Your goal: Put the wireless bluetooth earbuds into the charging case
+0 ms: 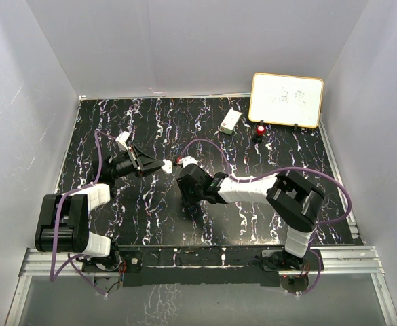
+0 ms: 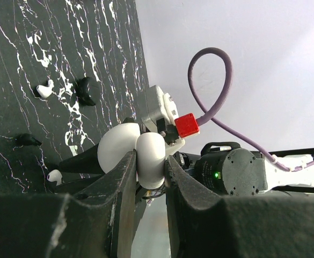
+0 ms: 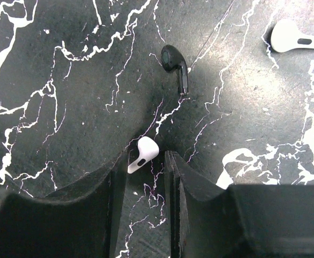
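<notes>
Left hand [image 2: 148, 164]: clamped on the white case [image 2: 119, 146], holding it off the surface [image 2: 17, 64], just at 9 o'clock of surface centre in the top view. The case looks flipped open, two rounded lobes, with the pads on one lobe.

Right hand [image 3: 146, 161]: nose-down beside the case at 4 o'clock, jaws narrow but apart. White bud [image 3: 144, 150] lies flat between the tips, close against one finger, stem pointing to 7 o'clock. Not pinched as far as I can see.

My read of the step: picking this bud. It sits off-centre, so closing now would shove it sideways. Better to centre the hand over it, close slowly on the fat body rather than the stem, then lift straight. Keep the case steady.

Black bud [image 3: 175, 65] is at 12 o'clock of the tips, second white bud [image 3: 293, 36] at 2 o'clock. All four are on the surface.

Hard to see:
- The case sockets face no camera, so fit and orientation are unknown.
- The second white bud's stem is cut off by the frame.
- The fourth bud [image 2: 28, 141], black, shows only in the left wrist view.
- In the top view the buds are too small and the right tips are hidden.
</notes>
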Controlling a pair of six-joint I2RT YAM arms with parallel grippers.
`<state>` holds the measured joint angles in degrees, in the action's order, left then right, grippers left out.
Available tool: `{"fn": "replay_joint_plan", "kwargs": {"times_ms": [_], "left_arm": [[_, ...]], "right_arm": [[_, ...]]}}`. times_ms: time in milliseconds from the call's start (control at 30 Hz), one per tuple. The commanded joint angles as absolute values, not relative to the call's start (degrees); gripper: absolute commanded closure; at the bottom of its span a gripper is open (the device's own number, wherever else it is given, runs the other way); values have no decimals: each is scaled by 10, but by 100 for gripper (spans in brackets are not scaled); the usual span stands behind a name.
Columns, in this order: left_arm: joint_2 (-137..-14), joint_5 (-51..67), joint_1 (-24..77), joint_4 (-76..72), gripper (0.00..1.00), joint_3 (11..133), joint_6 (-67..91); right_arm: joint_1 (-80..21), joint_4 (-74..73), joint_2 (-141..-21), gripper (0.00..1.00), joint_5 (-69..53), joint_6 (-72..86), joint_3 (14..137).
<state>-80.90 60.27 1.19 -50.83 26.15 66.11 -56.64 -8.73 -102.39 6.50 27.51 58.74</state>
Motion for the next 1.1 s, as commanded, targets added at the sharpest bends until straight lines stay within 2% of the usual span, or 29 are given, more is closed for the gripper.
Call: {"fn": "replay_joint_plan", "kwargs": {"times_ms": [0,1067], "left_arm": [[-790,615,7,-517,100,264,663],[-787,623,1,-509,100,264,662]], "right_arm": [[-570,-72,-1025,69,75,286,618],[-572,-101,-1052,73,89,281,633]]}}
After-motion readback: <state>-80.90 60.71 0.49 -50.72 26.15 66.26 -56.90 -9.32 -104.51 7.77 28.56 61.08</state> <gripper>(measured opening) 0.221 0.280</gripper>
